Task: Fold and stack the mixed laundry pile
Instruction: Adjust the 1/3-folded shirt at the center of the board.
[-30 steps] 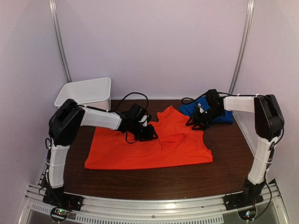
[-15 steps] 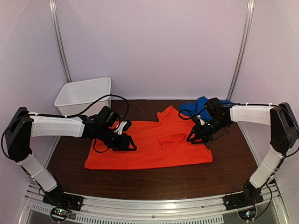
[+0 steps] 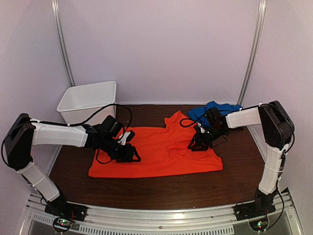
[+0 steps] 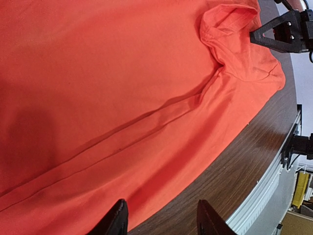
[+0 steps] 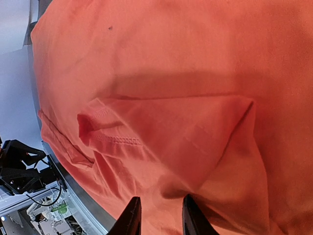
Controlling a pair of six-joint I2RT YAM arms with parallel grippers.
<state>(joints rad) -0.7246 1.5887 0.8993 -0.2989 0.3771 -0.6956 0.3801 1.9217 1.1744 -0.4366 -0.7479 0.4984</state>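
Observation:
The orange-red T-shirt (image 3: 166,152) lies spread flat on the dark wooden table (image 3: 146,188). The royal-blue garment (image 3: 217,107) is crumpled at the back right, touching the shirt's far corner. My left gripper (image 3: 130,154) hovers low over the shirt's left half. In the left wrist view my left gripper (image 4: 161,219) is open, nothing between its fingers, above the shirt's near hem (image 4: 195,147). My right gripper (image 3: 195,145) sits on the shirt's right sleeve. In the right wrist view my right gripper (image 5: 160,216) has its jaws narrowly apart over a folded sleeve hem (image 5: 117,139).
A white plastic bin (image 3: 88,99) stands at the back left corner. A metal rail (image 3: 161,215) runs along the table's near edge. Bare wood shows in front of the shirt and at the far right.
My left gripper let go of the shirt's bunched middle and drew back left; the shirt lies much as before. My right gripper came from beside the blue garment onto the shirt's right sleeve, its jaws narrowing.

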